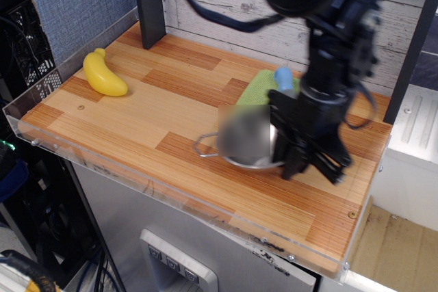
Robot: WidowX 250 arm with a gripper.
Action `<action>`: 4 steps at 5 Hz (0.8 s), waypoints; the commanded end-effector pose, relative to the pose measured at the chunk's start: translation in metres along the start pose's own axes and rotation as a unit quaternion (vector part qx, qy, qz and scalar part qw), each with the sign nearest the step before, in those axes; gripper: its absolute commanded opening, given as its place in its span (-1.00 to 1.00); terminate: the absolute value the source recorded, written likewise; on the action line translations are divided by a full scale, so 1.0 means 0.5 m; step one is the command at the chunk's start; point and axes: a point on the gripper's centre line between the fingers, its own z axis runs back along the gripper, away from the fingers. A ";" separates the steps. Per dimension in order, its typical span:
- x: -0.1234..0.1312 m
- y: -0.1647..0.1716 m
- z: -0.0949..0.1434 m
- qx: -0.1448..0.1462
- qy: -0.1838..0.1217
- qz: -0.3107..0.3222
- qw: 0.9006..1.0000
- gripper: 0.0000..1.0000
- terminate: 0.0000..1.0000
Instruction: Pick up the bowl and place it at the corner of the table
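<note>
One bowl (248, 140) gripped at its right rim, blurred, low over the middle-right of the table (130, 124).

Likely light, stiff and slick, being thin polished steel; best pinched at the rim as now, or by the wire loop handle on its left. Gripper (291, 148) clamped on that rim. Butcher-block top edged in clear acrylic; green cloth (256, 89) just behind, yellow banana (104, 74) well apart at far left, bare wood toward the near right corner.

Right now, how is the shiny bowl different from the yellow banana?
The bowl is silvery metal, round and wide; the banana is yellow, long and smaller. The bowl looks blurred and sits at the gripper near the green cloth, while the banana lies alone and sharp at the table's far left. Both are over the wooden table.
</note>
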 end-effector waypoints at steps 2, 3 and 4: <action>-0.043 -0.111 -0.051 -0.062 0.019 0.054 0.996 -1.00 -1.00; -0.057 -0.111 -0.048 -0.067 0.023 0.112 0.991 -1.00 -1.00; -0.080 -0.111 -0.054 -0.102 0.032 0.152 0.983 -1.00 -1.00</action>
